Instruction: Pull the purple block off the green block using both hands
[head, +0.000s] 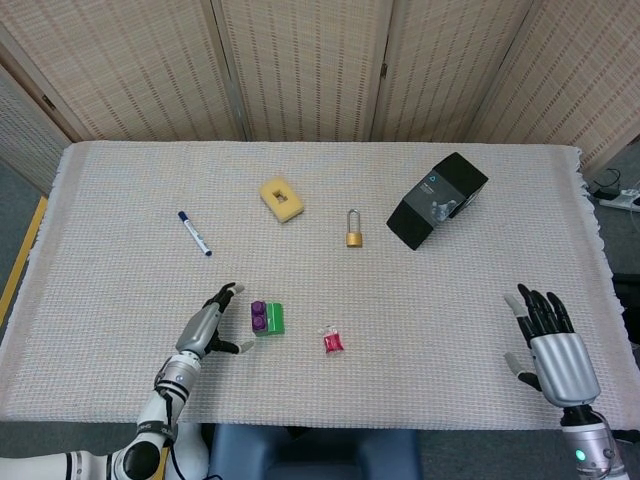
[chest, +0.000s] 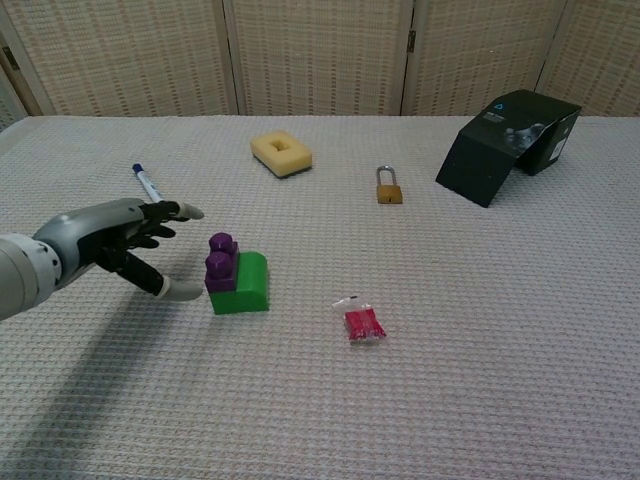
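The purple block (head: 259, 316) (chest: 221, 261) sits on the left part of the green block (head: 274, 319) (chest: 246, 283) near the table's front, left of centre. My left hand (head: 207, 327) (chest: 125, 242) hovers just left of the blocks with fingers spread and nothing in it; its thumb tip lies close to the green block's left base. My right hand (head: 553, 348) is far off at the front right edge, palm down, fingers apart and empty. The chest view does not show the right hand.
A small red packet (head: 332, 341) (chest: 362, 322) lies right of the blocks. Farther back are a blue-capped marker (head: 195, 233) (chest: 149, 186), a yellow sponge (head: 282, 198) (chest: 281, 153), a brass padlock (head: 354, 231) (chest: 389, 188) and a black box (head: 437, 199) (chest: 508, 145).
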